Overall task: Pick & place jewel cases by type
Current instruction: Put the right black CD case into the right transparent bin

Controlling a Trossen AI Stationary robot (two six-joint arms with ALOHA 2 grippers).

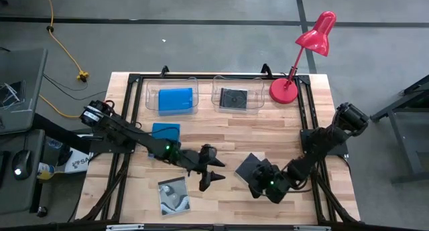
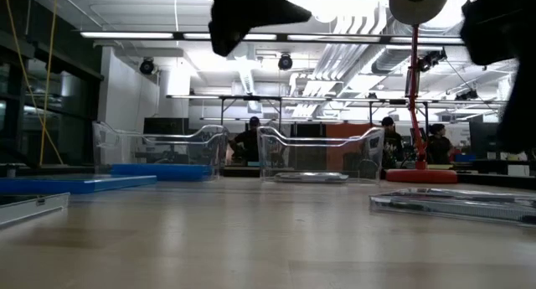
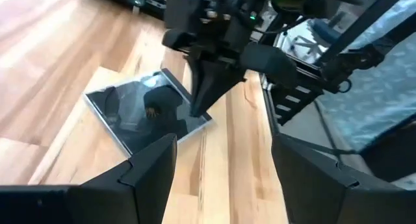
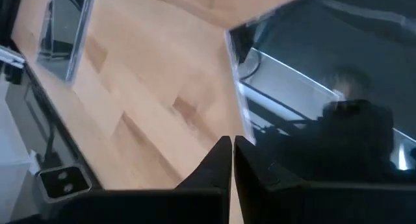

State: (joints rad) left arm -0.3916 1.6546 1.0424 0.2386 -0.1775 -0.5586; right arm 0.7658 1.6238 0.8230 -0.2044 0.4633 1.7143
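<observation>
A black jewel case (image 1: 249,165) lies flat on the table right of centre, also seen in the left wrist view (image 3: 140,110). My right gripper (image 1: 259,186) is shut, with its fingertips (image 3: 197,110) at that case's near edge. My left gripper (image 1: 213,165) hangs open above bare wood just left of the case, holding nothing. A blue case (image 1: 165,132) lies flat at centre left. A silvery swirl case (image 1: 174,195) lies near the front edge. One blue case (image 1: 175,99) lies in the left tub and one black case (image 1: 234,98) in the right tub. My right gripper's shut fingertips (image 4: 232,145) come slanting down from the table's right, beside the black case's near edge (image 4: 242,113). The case lies flat on the wood. I cannot tell whether the fingertips touch it.
Two clear tubs (image 1: 151,97) (image 1: 258,96) stand side by side at the far edge, with a red desk lamp (image 1: 284,90) at the far right corner. A black frame (image 1: 127,117) runs round the table. People sit in the room beyond the table (image 2: 248,138).
</observation>
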